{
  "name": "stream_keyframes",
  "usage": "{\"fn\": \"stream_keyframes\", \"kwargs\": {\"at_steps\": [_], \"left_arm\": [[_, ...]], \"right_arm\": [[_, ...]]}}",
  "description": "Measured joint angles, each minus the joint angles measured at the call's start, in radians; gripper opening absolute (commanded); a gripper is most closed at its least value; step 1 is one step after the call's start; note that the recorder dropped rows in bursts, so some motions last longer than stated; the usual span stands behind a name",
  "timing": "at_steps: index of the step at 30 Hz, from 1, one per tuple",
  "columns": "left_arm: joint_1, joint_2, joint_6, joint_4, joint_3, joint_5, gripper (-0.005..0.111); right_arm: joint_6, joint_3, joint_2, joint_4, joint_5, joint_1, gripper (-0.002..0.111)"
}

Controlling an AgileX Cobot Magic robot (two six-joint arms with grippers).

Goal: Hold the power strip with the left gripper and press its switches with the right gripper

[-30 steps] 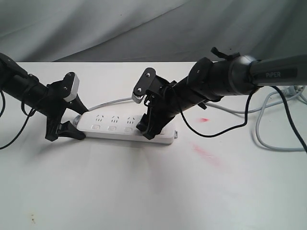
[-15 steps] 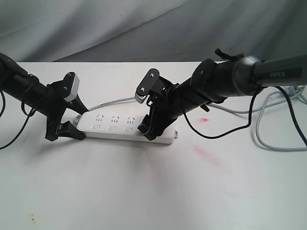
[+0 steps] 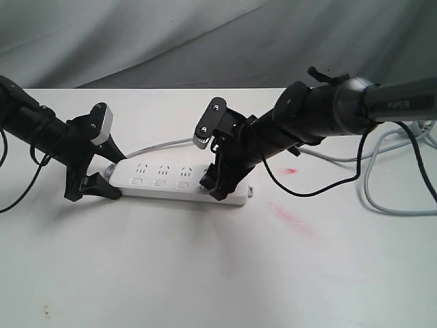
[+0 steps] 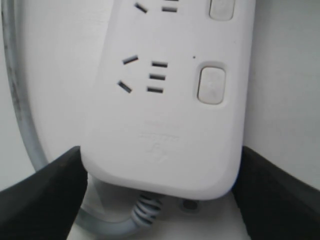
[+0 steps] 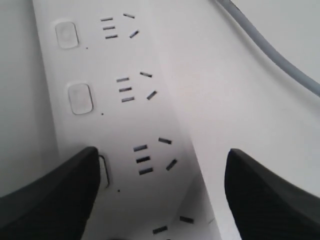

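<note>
The white power strip (image 3: 164,179) lies flat on the table, its grey cord (image 3: 161,145) leaving the left end. My left gripper (image 3: 92,184) is shut on that rounded end; in the left wrist view the strip (image 4: 165,125) fills the gap of the gripper (image 4: 160,157), with both black fingers (image 4: 47,192) against its sides. Three switches (image 3: 160,183) show along the front edge. My right gripper (image 3: 212,186) stands open over the strip's right part. One finger (image 5: 55,195) covers most of a switch (image 5: 103,171); the other is off the strip's back edge. Two free switches (image 5: 80,98) lie beyond.
Loose grey cables (image 3: 396,174) loop on the table at the right. Red smears (image 3: 293,219) mark the tabletop right of the strip. A grey cloth backdrop (image 3: 205,41) hangs behind the table's far edge.
My right gripper has shifted slightly to the right along the strip and sits low on it. The left gripper and the strip have not moved.
</note>
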Motion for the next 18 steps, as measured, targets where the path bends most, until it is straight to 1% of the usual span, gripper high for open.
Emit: {"fn": "stream_keyframes", "kwargs": {"at_steps": [8, 12, 18], "left_arm": [[0.000, 0.000, 0.000, 0.000, 0.000, 0.000, 0.065], [0.000, 0.000, 0.000, 0.000, 0.000, 0.000, 0.065], [0.000, 0.000, 0.000, 0.000, 0.000, 0.000, 0.065]], "right_arm": [[-0.016, -0.077, -0.059, -0.027, 0.042, 0.048, 0.066], [0.003, -0.076, -0.095, -0.027, 0.110, 0.045, 0.066], [0.006, 0.046, -0.173, -0.033, 0.106, -0.007, 0.066]]}}
